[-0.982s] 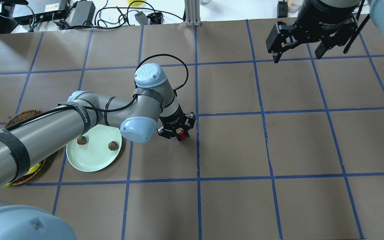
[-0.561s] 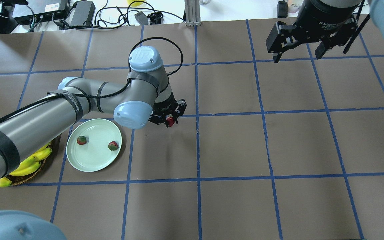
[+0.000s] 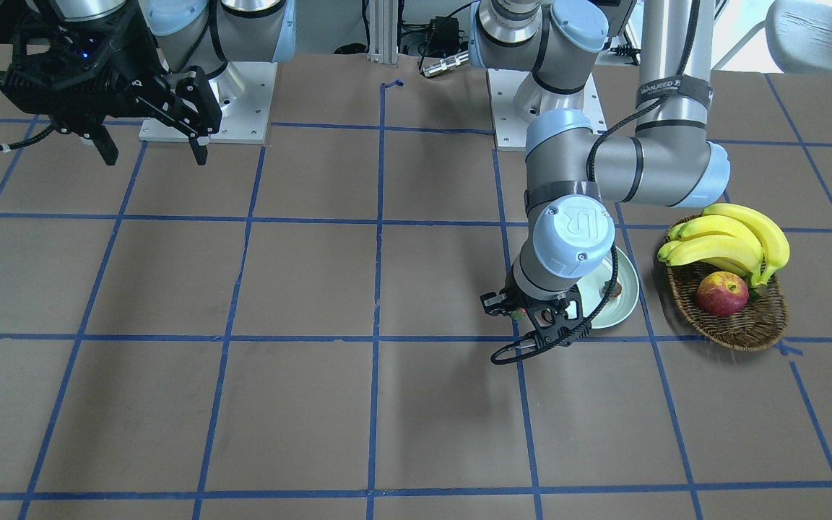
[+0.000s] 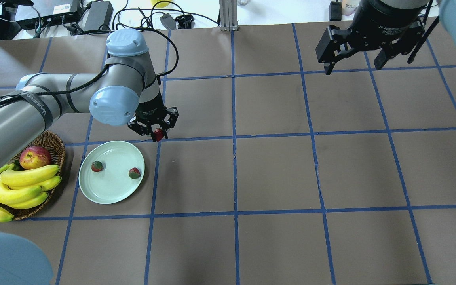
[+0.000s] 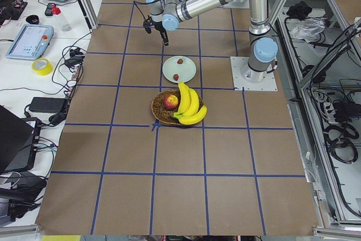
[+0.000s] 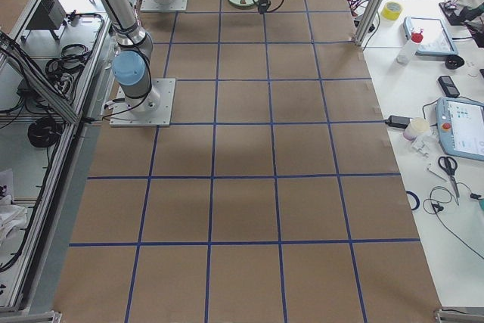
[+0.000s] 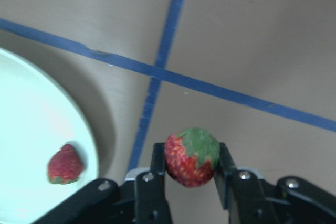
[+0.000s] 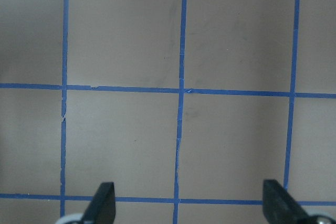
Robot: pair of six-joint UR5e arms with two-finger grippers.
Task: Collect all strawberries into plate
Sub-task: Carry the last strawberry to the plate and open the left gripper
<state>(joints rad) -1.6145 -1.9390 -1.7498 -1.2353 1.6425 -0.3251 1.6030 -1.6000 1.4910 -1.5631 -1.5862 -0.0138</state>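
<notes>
My left gripper: clenched on one strawberry, red flesh pinched between both fingers, green cap up toward the wrist camera. The berry hangs clear of the table, over a crossing of blue tape lines, just outside the plate's rim and not above the plate. Plate: pale green, flat on the table at my left, near the basket. Strawberries on the plate: two, lying apart, the second nearer the rim on the gripper's side. The basket holds bananas and an apple. My right gripper: released, fingers spread wide with nothing between them, raised over bare table at the far right, well apart from the plate.
</notes>
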